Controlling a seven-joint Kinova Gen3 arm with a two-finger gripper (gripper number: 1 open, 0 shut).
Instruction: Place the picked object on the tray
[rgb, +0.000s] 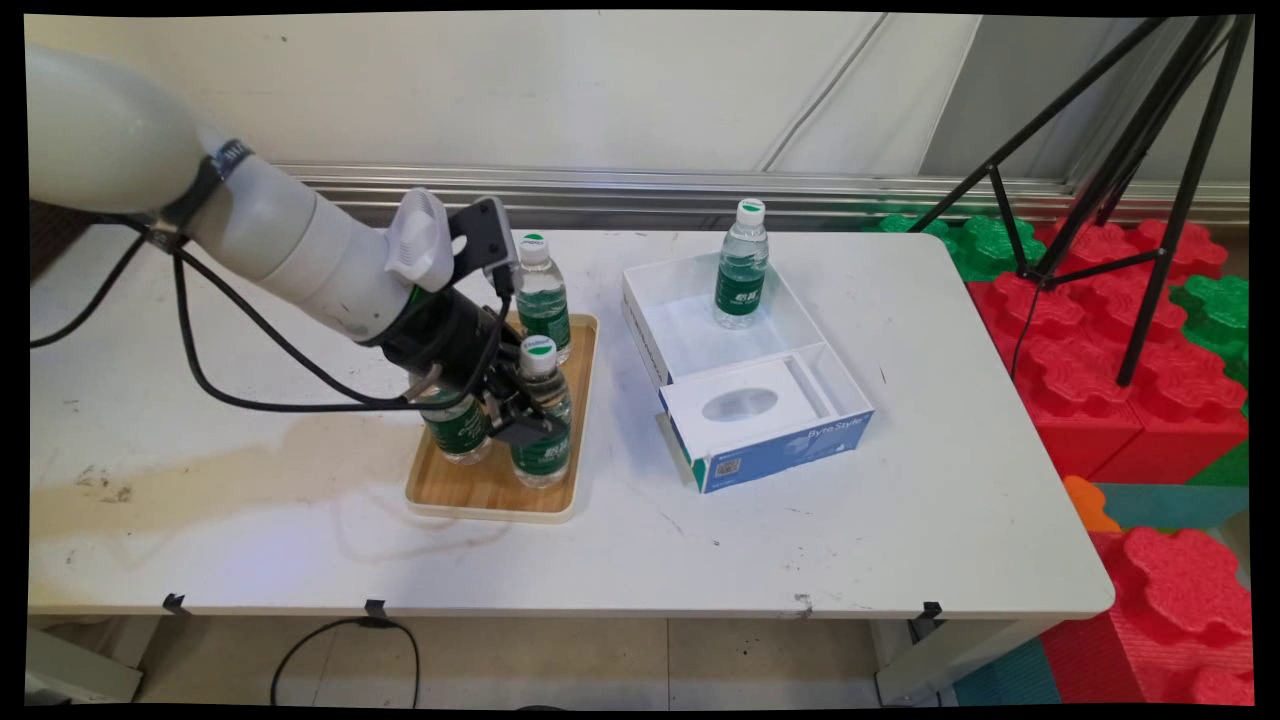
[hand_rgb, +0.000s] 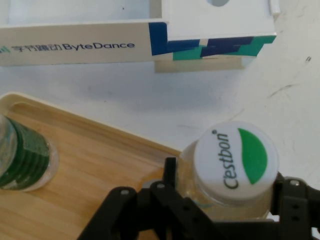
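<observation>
**Gripper down on the front bottle in the wooden tray**

The gripper (rgb: 522, 412) is low over the wooden tray (rgb: 490, 490), its two fingers either side of the front bottle (rgb: 542, 420) just under the white cap. From the hand view the cap (hand_rgb: 236, 161) sits above the black fingers, bottle upright, long axis at a slant to the camera. The fingers look closed in against its neck, so I'd call that a hold on the bottle.

Also in the tray: a second bottle (rgb: 456, 425) just left of the gripped one, partly hidden by the hand, and a third bottle (rgb: 541, 297) at the tray's far end.

Right of the tray lies an open white box (rgb: 690, 330) with a fourth bottle (rgb: 742, 265) upright inside.

Writing: "Cestbon" on the cap, "ByteDance" on the box side, "Byte Style" on its front
</observation>
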